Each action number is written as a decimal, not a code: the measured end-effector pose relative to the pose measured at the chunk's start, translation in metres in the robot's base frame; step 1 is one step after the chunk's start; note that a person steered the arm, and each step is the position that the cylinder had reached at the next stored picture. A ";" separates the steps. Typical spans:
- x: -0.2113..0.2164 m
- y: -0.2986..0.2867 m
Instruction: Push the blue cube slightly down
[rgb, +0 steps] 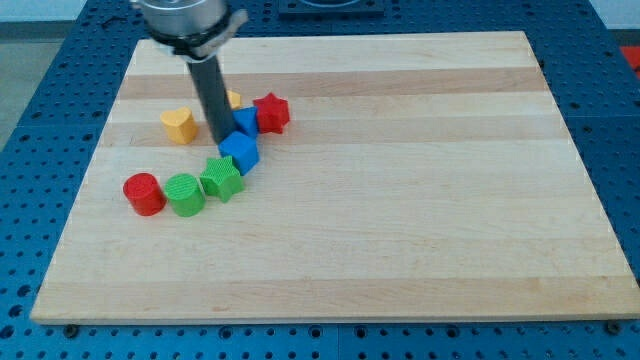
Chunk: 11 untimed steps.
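My tip (221, 139), a bare rod with no jaws to open or close, touched the blue cube (240, 153) at its 11 o'clock on the worktop (400, 200), and a big push could bump the green star (222, 179) at 7 o'clock.

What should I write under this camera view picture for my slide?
My tip touches the blue cube from the view's top-left, with the green star just below it on the wooden board.
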<state>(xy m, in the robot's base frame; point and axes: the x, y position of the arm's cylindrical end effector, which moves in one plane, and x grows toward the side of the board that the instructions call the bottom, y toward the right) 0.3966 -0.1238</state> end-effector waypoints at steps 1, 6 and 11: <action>0.010 0.043; -0.010 0.085; 0.096 0.033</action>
